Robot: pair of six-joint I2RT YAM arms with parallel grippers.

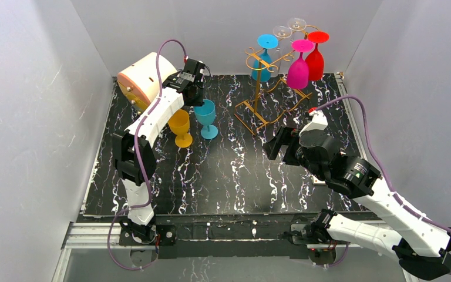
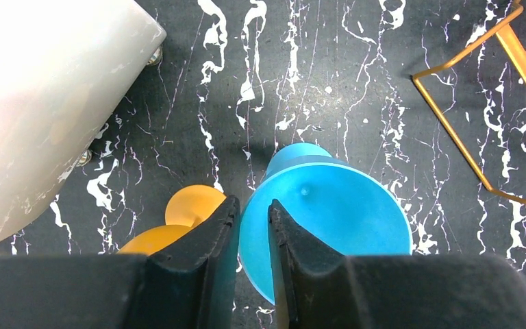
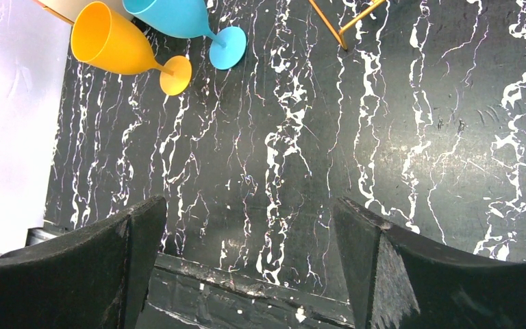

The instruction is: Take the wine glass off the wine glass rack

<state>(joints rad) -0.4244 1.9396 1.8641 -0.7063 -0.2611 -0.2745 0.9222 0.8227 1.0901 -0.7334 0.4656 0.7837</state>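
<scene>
The gold wire wine glass rack (image 1: 257,94) stands at the back of the table. A blue (image 1: 263,61), a magenta (image 1: 298,70), a red (image 1: 315,59) and clear wine glasses (image 1: 288,28) hang from it upside down. A teal wine glass (image 1: 206,114) and a yellow one (image 1: 180,126) stand upright on the table left of the rack. My left gripper (image 2: 253,212) sits over the teal glass (image 2: 335,219), its jaws a narrow gap apart astride the rim. My right gripper (image 3: 250,212) hangs wide open over bare table, holding nothing.
A cream and orange drum-shaped object (image 1: 141,79) lies at the back left, close behind my left arm. The rack's rectangular wire base (image 2: 466,151) lies right of the teal glass. White walls close in the black marbled table (image 1: 229,176) on three sides.
</scene>
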